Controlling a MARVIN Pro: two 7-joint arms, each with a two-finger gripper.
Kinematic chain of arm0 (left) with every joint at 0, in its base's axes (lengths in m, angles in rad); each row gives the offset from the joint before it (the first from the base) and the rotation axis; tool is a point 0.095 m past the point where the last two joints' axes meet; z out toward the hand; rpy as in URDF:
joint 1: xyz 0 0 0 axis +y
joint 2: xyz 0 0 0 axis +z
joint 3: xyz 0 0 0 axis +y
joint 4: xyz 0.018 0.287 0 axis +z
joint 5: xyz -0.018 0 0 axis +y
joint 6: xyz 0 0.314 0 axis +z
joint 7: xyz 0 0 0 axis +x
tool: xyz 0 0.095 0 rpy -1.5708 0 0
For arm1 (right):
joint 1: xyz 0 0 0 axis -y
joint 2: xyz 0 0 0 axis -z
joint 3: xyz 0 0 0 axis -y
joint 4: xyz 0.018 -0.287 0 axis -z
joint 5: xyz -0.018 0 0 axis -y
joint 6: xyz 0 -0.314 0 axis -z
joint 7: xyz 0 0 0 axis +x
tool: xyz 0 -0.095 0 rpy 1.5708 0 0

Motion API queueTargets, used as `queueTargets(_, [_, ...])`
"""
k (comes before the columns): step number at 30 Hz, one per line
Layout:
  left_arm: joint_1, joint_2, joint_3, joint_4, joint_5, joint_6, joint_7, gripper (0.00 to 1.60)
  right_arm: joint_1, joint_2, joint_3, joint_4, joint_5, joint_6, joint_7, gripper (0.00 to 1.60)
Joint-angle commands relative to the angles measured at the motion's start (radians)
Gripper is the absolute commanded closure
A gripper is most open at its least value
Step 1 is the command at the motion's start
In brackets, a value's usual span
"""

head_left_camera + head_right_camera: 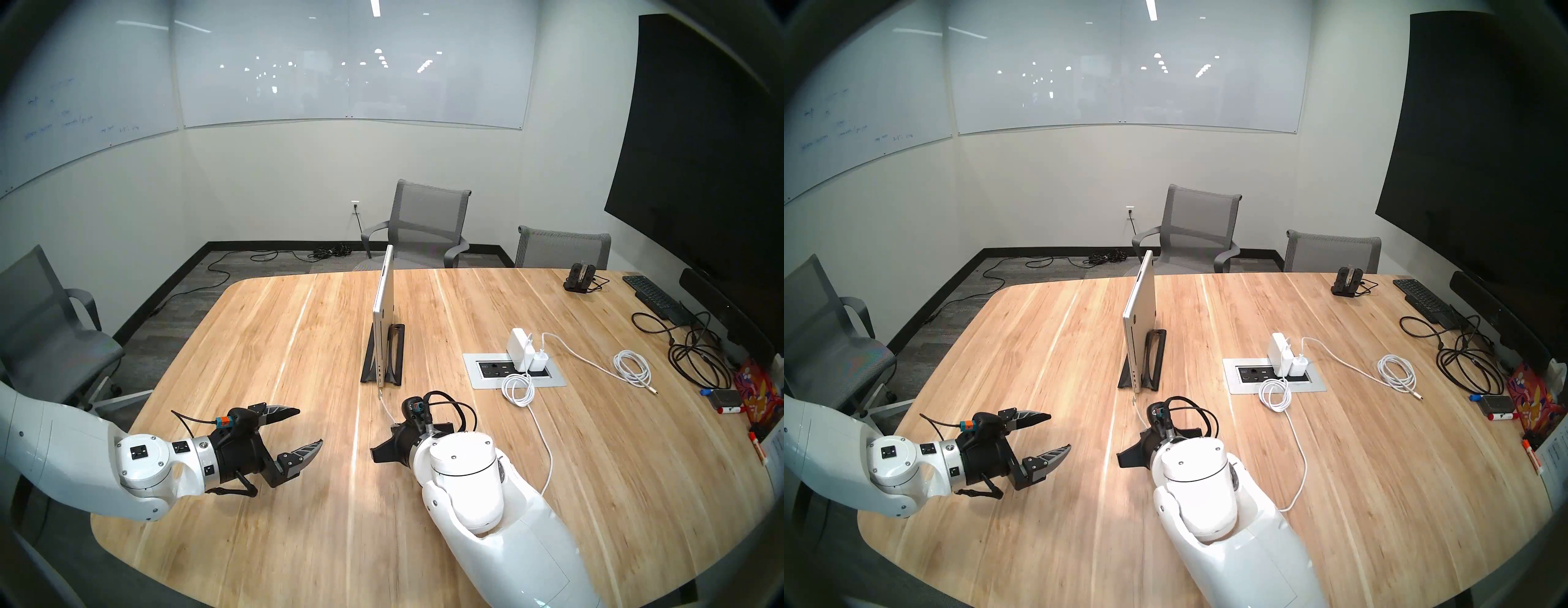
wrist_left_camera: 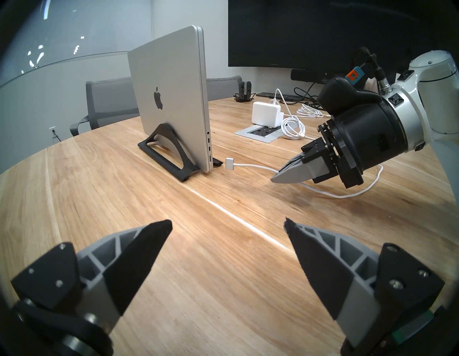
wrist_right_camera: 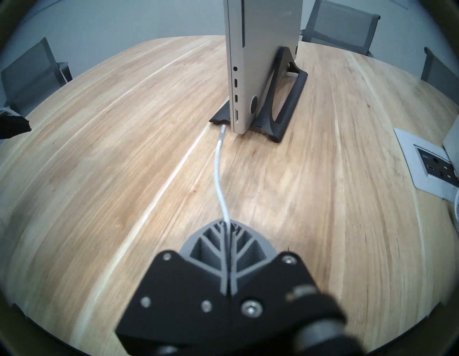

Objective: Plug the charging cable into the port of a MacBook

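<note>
Step in hand: carrying connector to port. Right gripper (image 3: pixel 227 225) pinched on cable (image 3: pixel 217 169), connector (image 2: pixel 228 166) just short of MacBook (image 2: pixel 171 99) near edge, low by stand (image 2: pixel 171 159). Left gripper (image 2: pixel 227 232) wide, empty, left, well apart. Next: line up with lowest port, push in.

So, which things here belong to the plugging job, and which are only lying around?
Job:
- charging cable, pinched in the shut right gripper
- MacBook, upright in its stand, connector not yet in a port
- charger

Lying about:
- coiled cable
- keyboard
- black cables
- markers
- left gripper, open
</note>
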Motion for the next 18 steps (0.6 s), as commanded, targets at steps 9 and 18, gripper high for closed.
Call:
queueTargets(9, [-0.007,-0.003,-0.009,-0.004,0.002,-0.004,0.003,0.00,0.087,-0.007,-0.087,0.055,0.055,-0.067,-0.142,1.60])
queueTargets(18, [-0.007,-0.003,-0.009,-0.004,0.001,-0.004,0.003,0.00,0.117,-0.013,-0.116,0.088,0.076,-0.102,-0.227,1.60])
